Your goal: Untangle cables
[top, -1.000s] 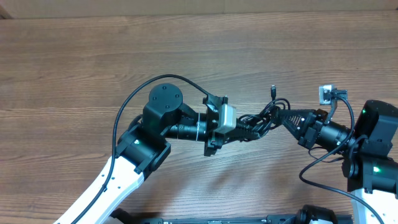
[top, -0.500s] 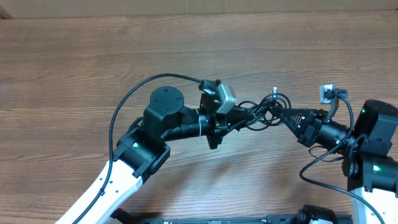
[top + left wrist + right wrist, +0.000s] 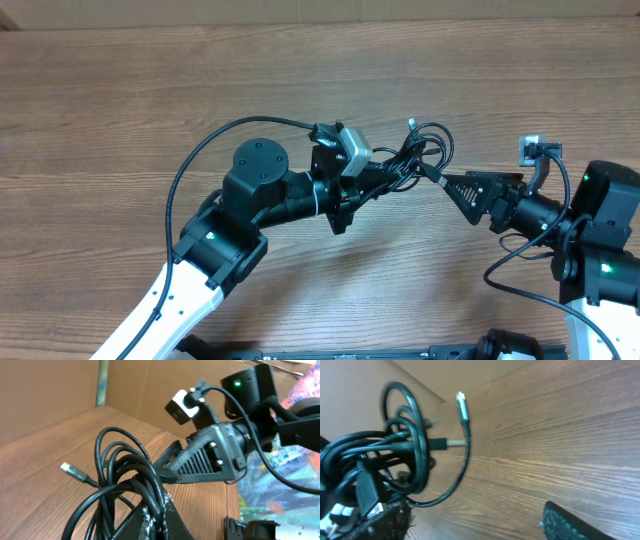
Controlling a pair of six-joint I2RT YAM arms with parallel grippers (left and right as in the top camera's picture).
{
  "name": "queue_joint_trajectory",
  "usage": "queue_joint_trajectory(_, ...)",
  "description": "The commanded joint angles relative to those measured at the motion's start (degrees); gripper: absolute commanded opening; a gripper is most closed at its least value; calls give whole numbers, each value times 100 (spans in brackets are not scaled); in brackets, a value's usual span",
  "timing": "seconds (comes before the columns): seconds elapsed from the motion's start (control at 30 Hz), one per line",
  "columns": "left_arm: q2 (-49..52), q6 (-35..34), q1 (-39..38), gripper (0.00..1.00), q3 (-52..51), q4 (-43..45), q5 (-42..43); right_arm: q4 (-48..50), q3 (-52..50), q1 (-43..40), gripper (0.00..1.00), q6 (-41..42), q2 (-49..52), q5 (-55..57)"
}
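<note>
The cables (image 3: pixel 422 148) are a bundle of thin black loops held above the table, and my left gripper (image 3: pixel 392 172) is shut on them. In the left wrist view the cables (image 3: pixel 122 482) rise from between the closed jaws, with a silver-tipped plug (image 3: pixel 66 467) sticking out to the left. My right gripper (image 3: pixel 455 187) is just right of the bundle, open and holding nothing. The right wrist view shows the cables (image 3: pixel 405 445) at left, a silver-tipped plug (image 3: pixel 461 399) pointing up, and bare table to the right.
The wooden table (image 3: pixel 150 100) stretches to the left and back. A cardboard wall (image 3: pixel 45 390) borders its far edge. Thick black wires (image 3: pixel 215 150) run along both robot arms. The right arm's base (image 3: pixel 605 250) is at the right edge.
My left gripper has carried the cable bundle toward the back of the table. My right gripper has opened, let go of the cables and now sits close beside them.
</note>
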Motion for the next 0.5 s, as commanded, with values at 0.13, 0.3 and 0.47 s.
queue_joint_trajectory(0.13,-85,782,-2,4,160,-293,166,28,-17,11,86,4,-26,-264)
queue_joint_trajectory(0.3,-83,881,-13,4,160,-533,-503,195,-15,11,86,4,-26,-846)
queue_joint_trajectory(0.47,-83,1257,-15,4,160,-619,-680,411,-15,11,86,4,-26,-1480)
